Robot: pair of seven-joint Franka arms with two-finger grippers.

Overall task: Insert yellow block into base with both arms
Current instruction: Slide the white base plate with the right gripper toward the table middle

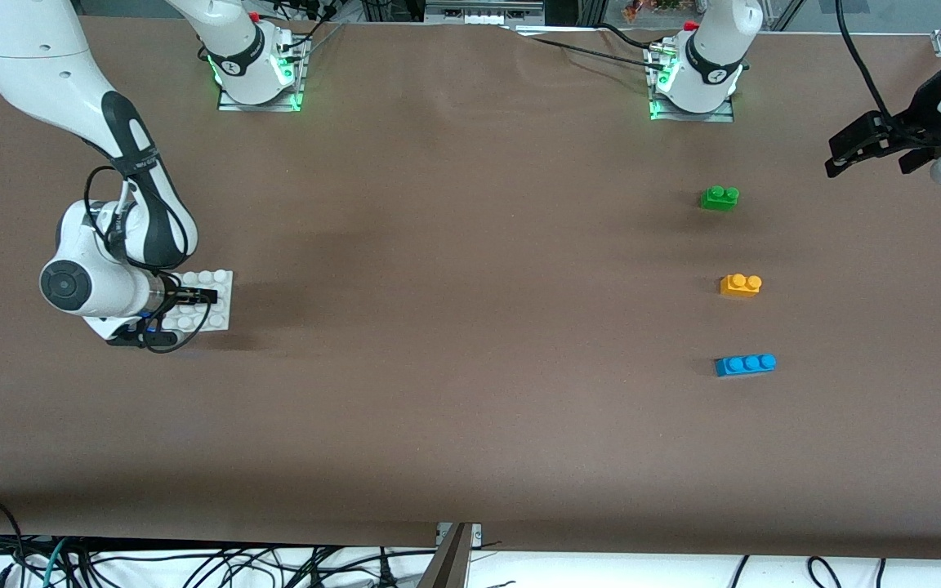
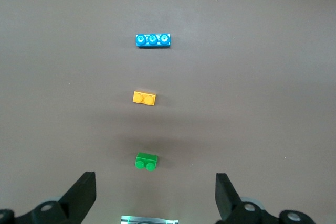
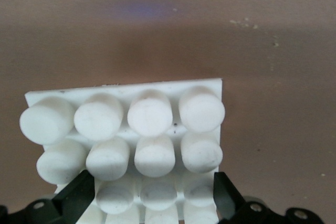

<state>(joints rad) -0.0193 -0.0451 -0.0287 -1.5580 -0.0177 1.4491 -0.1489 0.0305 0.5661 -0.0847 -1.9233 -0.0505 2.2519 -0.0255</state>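
The table [image 1: 470, 392] carries the base [image 1: 213, 286] at the right arm's end, with the right gripper [image 1: 180, 314] low, its fingers spread either side of it. The left gripper [image 1: 854, 151] hangs wide open above the table, near the green brick [image 1: 720, 198]. The yellow block [image 1: 740, 284] lies between that green brick and the blue brick [image 1: 745, 364], far from the base.

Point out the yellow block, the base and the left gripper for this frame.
yellow block [image 1: 740, 284]: front view, top face by its two studs.
base [image 3: 149, 115]: right wrist view, a stud in the plate's outermost row.
left gripper [image 2: 156, 198]: left wrist view, gap between the open fingertips.
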